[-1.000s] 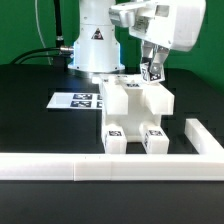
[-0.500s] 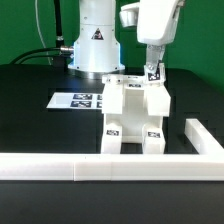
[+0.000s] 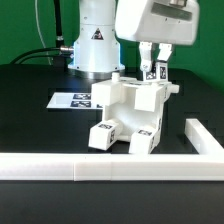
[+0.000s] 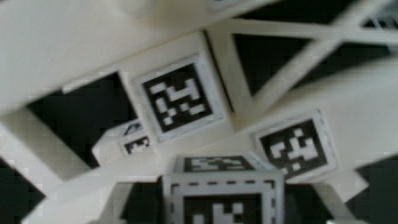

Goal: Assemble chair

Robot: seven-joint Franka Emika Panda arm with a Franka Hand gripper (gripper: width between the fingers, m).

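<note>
A big black table (image 3: 30, 125) fills the exterior view. The white robot arm (image 3: 95, 40) stands at 12 o'clock on it. A long white rail (image 3: 60, 168) runs across the table at 6 o'clock and turns a corner near 4 o'clock.

The chair (image 3: 128, 105) sits in the middle of the table, white and blocky. Two of its chunky ends, each with a tag, point to 7 o'clock. They are near the rail but do not touch it.

The marker board (image 3: 68, 100) lies flat at the chair's 9 o'clock, partly behind it. The gripper (image 3: 155, 72) hangs at the chair's 1 o'clock. It is closed on a small tagged piece at the top of the chair.

In the wrist view, the chair's crossed panel (image 4: 320, 45) and its black-and-white tags (image 4: 178, 95) show up very close.
</note>
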